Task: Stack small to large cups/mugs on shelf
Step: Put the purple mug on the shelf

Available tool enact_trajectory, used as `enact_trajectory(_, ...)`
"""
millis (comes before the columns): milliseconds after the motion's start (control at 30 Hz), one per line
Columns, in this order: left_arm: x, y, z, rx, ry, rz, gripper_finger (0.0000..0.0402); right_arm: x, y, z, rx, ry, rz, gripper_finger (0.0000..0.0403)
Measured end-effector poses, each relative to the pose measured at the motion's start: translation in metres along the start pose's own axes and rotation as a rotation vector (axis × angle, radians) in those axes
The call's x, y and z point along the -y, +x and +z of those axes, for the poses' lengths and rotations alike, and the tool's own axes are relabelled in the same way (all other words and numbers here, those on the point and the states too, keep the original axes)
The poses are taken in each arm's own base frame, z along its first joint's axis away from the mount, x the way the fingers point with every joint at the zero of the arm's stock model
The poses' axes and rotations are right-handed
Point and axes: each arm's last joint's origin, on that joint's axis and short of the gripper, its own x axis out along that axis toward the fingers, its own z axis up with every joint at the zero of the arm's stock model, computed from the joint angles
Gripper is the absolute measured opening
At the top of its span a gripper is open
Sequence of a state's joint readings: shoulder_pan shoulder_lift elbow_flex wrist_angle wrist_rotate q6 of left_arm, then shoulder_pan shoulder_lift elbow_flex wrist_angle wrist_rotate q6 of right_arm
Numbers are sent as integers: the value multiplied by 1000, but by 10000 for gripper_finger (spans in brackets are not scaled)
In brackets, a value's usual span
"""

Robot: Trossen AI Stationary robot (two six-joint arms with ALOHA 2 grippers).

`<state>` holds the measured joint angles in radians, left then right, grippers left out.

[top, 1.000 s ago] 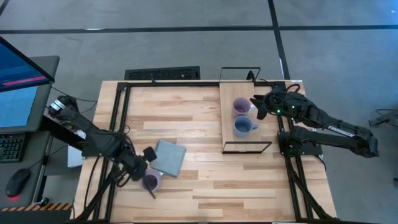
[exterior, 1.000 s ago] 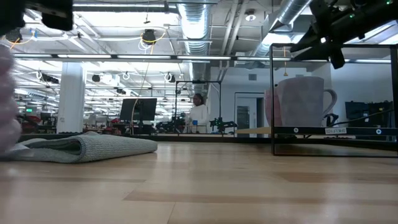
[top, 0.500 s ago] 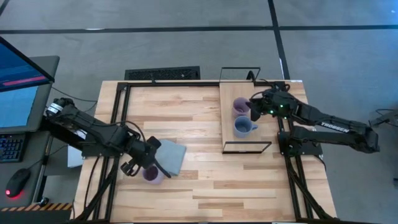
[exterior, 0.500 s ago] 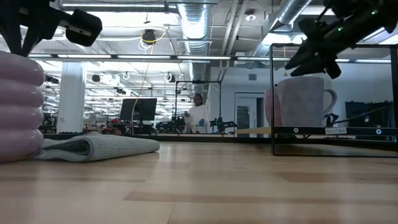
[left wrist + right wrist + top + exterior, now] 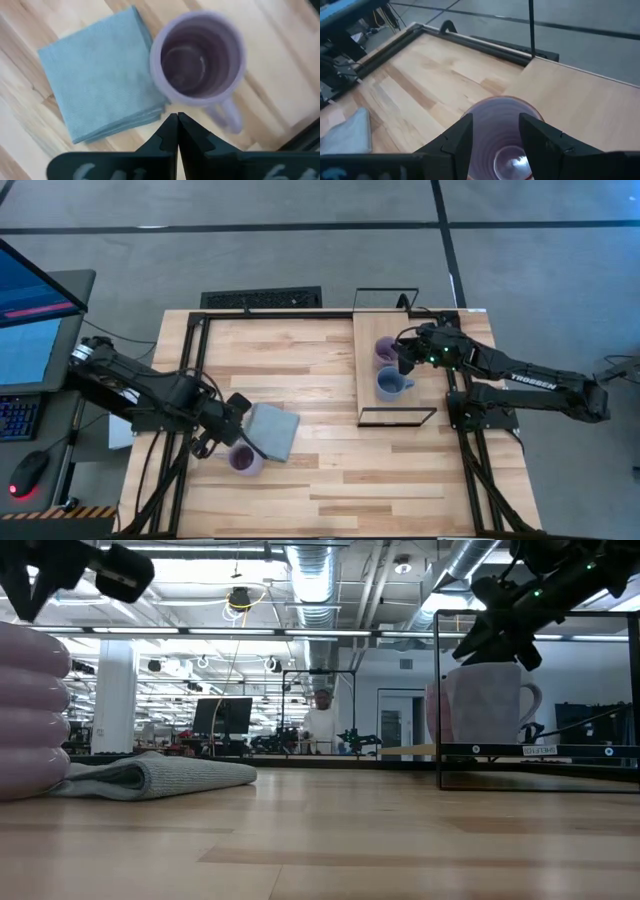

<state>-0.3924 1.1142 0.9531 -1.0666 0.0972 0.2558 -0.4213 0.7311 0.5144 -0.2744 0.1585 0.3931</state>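
Beside the cloth [image 5: 272, 431], a purple mug [image 5: 243, 461] stands under the left gripper [image 5: 226, 437], jaws together. Right gripper [image 5: 405, 356], jaws apart, hangs over the shelf [image 5: 366, 395] mugs [image 5: 388, 351].

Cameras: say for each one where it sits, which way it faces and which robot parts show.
High view: overhead, straight down; both arms, shelf.
Low view: table height, facing the room; cloth, arms above.
Left wrist view: above the lavender mug; left gripper shut.
Right wrist view: above another lavender mug; right gripper open.
Shared: the cloth, in all four views.
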Motion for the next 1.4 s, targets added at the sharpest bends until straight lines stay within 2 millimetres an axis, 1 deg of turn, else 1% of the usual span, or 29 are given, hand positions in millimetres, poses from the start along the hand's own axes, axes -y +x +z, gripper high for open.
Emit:
enact_trajectory(100,2,-8,-2,59,-30,6,0,-1,0,2,16,2,7,181)
enact_trajectory(200,2,-13,-3,79,-67,14,0,-1,0,3,33,-2,14,183)
enact_trajectory(300,2,-13,-4,78,-130,46,0,-2,0,4,39,-1,16,183)
enact_trajectory(467,1,-13,-4,78,-144,48,1,-3,-1,7,71,4,30,180)
enact_trajectory(533,2,-13,-4,79,-156,45,7,-3,-2,8,88,7,36,181)
enact_trajectory(633,2,-13,-3,85,-163,16,37,-3,-3,9,101,9,42,182)
enact_trajectory(733,3,-13,-3,92,-190,-12,86,-3,-6,10,112,11,47,183)
enact_trajectory(867,2,-13,-1,112,-214,-7,155,-3,-7,11,119,12,50,180)
enact_trajectory(1000,1,-11,6,155,-286,-18,200,-3,-7,11,118,12,50,182)
enact_trajectory(1133,-1,-4,10,131,-346,-37,221,-3,-7,11,117,12,49,183)
enact_trajectory(1233,-1,4,13,93,-353,-75,226,-3,-7,10,116,19,50,181)
enact_trajectory(1400,-3,14,17,47,-369,-80,226,-3,-7,10,115,19,50,181)
